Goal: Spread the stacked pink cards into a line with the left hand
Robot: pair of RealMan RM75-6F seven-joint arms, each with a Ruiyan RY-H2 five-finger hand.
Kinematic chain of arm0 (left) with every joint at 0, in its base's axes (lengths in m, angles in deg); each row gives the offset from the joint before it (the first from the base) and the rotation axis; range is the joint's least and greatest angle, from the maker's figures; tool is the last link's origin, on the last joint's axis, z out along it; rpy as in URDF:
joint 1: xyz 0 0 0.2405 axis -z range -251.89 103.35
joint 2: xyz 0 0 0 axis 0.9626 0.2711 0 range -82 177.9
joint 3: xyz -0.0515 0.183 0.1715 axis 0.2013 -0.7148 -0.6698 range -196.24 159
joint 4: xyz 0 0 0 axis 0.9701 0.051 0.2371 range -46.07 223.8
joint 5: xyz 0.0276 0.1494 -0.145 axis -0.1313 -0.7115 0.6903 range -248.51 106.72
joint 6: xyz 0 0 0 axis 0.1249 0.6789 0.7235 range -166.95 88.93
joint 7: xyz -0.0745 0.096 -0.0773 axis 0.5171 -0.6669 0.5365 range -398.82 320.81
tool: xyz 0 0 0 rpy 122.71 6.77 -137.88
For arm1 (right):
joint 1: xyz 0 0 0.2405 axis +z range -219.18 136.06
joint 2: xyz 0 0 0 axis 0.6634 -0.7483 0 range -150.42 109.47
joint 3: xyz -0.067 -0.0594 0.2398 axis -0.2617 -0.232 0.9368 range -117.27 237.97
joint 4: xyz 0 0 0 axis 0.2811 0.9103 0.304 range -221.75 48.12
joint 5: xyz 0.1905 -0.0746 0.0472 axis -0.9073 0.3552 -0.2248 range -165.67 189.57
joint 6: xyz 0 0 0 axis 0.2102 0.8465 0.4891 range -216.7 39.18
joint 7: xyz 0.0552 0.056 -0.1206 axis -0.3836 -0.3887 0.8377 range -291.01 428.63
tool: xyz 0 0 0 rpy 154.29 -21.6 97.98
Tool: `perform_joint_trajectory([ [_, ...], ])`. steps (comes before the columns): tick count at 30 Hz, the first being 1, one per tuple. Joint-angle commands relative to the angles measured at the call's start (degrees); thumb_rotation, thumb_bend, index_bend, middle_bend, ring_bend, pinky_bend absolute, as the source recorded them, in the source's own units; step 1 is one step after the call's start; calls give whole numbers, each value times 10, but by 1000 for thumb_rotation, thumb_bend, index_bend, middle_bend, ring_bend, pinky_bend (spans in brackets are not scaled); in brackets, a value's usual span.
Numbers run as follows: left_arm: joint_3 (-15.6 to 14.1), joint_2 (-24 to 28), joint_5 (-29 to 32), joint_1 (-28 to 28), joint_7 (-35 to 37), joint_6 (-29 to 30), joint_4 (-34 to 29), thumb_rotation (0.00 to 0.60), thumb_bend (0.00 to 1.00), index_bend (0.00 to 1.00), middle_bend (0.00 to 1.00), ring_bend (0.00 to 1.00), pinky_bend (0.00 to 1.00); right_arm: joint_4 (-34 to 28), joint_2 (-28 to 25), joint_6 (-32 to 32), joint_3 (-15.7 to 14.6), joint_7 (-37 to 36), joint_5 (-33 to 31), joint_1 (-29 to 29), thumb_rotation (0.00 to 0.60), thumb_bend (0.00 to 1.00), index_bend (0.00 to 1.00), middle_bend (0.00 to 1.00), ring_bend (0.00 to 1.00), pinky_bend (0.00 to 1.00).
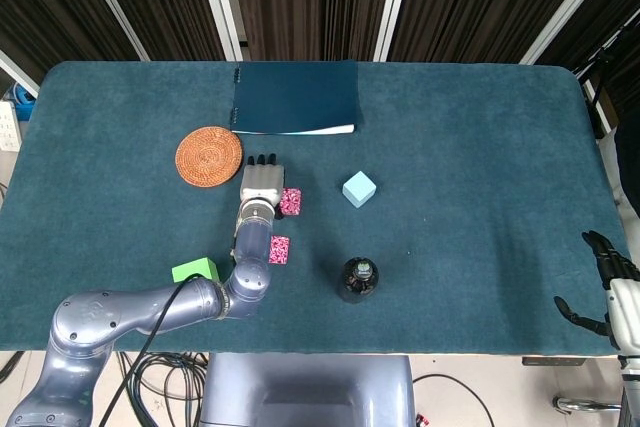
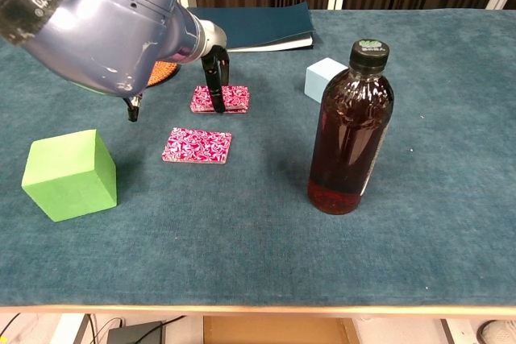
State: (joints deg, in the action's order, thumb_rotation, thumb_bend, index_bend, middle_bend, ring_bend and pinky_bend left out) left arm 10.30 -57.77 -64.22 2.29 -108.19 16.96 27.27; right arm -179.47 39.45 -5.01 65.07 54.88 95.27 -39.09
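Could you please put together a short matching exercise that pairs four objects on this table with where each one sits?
Objects:
1. woven coaster
2. green cube
3. dark bottle
4. light blue cube

Places:
A. near the front edge, left of the single pink card
B. just in front of the dark blue notebook, to the left
C. right of the pink stack touched by the left robot hand
D. near the front edge, right of the single pink card

Pairs: 1-B, 2-A, 3-D, 4-C
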Motion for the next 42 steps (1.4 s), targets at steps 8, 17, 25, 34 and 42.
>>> perform_joint_trajectory([
  [8, 1, 3, -8, 1, 2, 3, -4, 600, 258, 515, 124, 0, 0, -1, 0, -1, 0, -1, -1, 0, 600, 234, 69, 53, 131, 185],
  [17, 1, 7, -17, 0, 7, -2, -4, 600, 259, 524, 130, 0, 0, -1, 0, 0, 1, -1, -1, 0, 600, 234, 71, 56, 132, 185],
  [25, 8, -2, -60, 8, 46, -54, 58, 600, 259, 534, 137, 0, 0, -1, 0, 1, 1, -1, -3, -1, 600, 234, 71, 56, 132, 185],
  [34, 11, -37, -70, 33, 66, -137, 178, 600, 260, 534, 137, 0, 0, -2, -1, -1, 3, -1, -7, -1, 600, 234, 71, 56, 132, 185],
  [42, 13, -77, -79, 60, 75, -194, 279, 600, 259, 534, 137, 0, 0, -3, -1, -5, 3, 1, -10, 0, 600, 235, 71, 56, 132, 185],
])
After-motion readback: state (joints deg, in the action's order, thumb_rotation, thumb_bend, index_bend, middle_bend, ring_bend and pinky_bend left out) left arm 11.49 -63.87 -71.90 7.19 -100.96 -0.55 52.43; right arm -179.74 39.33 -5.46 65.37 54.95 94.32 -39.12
